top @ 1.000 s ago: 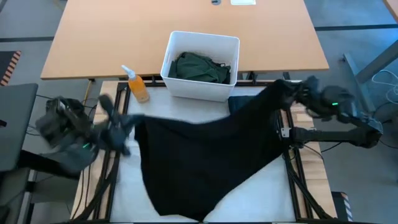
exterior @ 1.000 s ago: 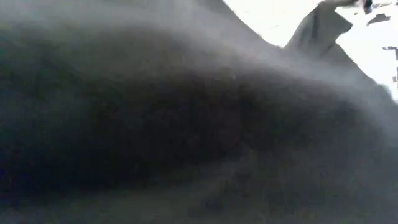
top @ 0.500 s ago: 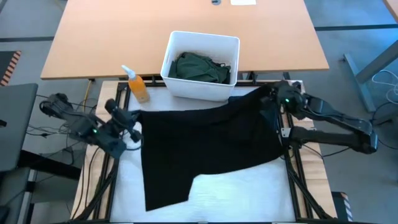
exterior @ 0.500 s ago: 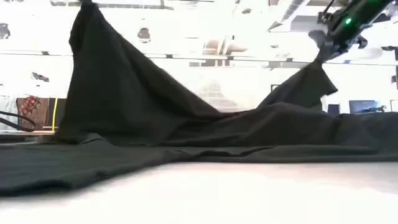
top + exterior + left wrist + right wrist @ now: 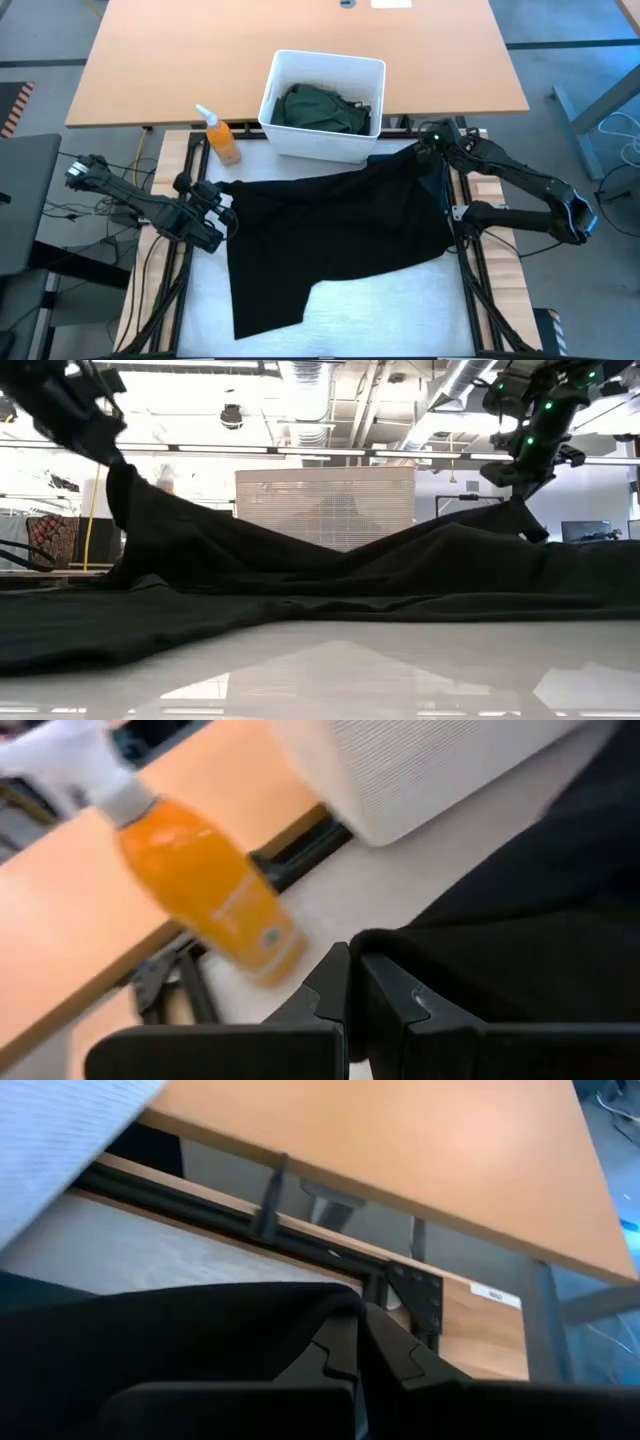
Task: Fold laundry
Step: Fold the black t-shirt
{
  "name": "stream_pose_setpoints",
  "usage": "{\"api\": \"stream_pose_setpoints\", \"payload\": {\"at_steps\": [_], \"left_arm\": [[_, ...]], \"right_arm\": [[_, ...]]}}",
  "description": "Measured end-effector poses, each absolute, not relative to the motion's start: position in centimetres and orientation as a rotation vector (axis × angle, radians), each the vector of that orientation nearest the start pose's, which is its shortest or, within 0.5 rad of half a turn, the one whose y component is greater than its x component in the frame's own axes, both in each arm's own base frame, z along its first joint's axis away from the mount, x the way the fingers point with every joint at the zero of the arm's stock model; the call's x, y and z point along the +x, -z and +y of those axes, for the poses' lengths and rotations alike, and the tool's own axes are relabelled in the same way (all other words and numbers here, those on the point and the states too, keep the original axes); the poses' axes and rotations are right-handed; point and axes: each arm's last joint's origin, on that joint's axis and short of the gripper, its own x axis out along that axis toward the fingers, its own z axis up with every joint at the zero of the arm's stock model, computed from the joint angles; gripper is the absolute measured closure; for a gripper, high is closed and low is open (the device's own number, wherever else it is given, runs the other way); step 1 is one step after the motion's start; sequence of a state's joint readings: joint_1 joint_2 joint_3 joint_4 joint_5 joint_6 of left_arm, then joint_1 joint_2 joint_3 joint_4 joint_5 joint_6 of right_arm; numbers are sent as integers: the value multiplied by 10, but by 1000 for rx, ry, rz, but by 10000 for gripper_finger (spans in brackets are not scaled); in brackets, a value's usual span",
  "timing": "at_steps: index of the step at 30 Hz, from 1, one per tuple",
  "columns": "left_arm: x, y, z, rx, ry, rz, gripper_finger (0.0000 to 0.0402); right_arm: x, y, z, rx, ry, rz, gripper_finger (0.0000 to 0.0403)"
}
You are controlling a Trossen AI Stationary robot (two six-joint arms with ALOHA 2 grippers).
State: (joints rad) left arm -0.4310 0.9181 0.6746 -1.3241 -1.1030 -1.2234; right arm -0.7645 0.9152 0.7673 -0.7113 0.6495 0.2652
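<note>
1. While both arms hold it up by its far corners, the black garment lies spread over the white work surface, on the near side of the white bin.
2. From where I stand, the left gripper sits at the garment's far left corner, down and to the left of the bin, with its 2 fingers pressed together on the cloth edge.
3. The right gripper is at the garment's far right corner, just right of the bin's near right corner, its 2 fingers likewise clamped on a fold of black cloth.
4. Seen level with the table, the cloth rises to a peak under each gripper and sags low between them, in front of the bin's ribbed wall.
5. The garment's near edge is uneven: a long flap reaches toward me on the left, and the hem on the right runs up at a slant.
6. Inside the bin lies a bundle of dark green clothing, untouched by either arm.
7. An orange spray bottle with a white nozzle stands just left of the bin, near the left gripper but clear of it.
8. Behind the bin stretches a wooden desk.
</note>
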Motion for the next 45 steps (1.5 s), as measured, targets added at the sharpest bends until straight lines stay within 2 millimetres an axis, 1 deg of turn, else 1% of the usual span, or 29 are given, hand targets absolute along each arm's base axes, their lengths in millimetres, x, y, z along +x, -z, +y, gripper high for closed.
{"api": "stream_pose_setpoints", "payload": {"at_steps": [2, 6, 9, 13, 15, 18, 21, 24, 28, 30, 32, 34, 36, 42, 45], "left_arm": [[111, -223, -20, 33, -1056, 599, 401], [112, -213, -16, 20, -1101, 562, 401], [114, -211, -12, 33, -1140, 520, 401], [117, -216, -6, 18, -1202, 478, 399], [119, -221, -1, 17, -1220, 519, 389], [121, -232, 7, 0, -1236, 607, 362], [121, -250, 16, -59, -1265, 611, 332], [121, -274, 22, -98, -1275, 582, 305], [119, -307, 28, -106, -1248, 573, 279], [118, -321, 30, -112, -1230, 570, 269], [117, -330, 31, -106, -1212, 576, 263], [117, -336, 32, -95, -1203, 586, 260], [116, -337, 33, -80, -1195, 608, 258], [120, -326, 37, -24, -1121, 774, 257], [124, -321, 42, 39, -1136, 865, 257]], "right_arm": [[110, -264, -134, 269, 1455, 768, 383], [108, -262, -138, 272, 1494, 779, 382], [108, -263, -138, 277, 1499, 769, 375], [108, -268, -137, 294, 1473, 781, 338], [107, -271, -136, 310, 1447, 800, 314], [106, -278, -134, 312, 1427, 828, 274], [105, -292, -133, 289, 1413, 843, 236], [103, -311, -131, 284, 1412, 822, 206], [101, -339, -124, 273, 1396, 794, 186], [99, -351, -119, 266, 1384, 791, 185], [96, -361, -114, 261, 1372, 798, 185], [94, -367, -111, 259, 1365, 814, 186], [91, -370, -108, 259, 1361, 838, 187], [88, -362, -106, 265, 1352, 952, 179], [90, -360, -107, 261, 1359, 988, 172]]}}
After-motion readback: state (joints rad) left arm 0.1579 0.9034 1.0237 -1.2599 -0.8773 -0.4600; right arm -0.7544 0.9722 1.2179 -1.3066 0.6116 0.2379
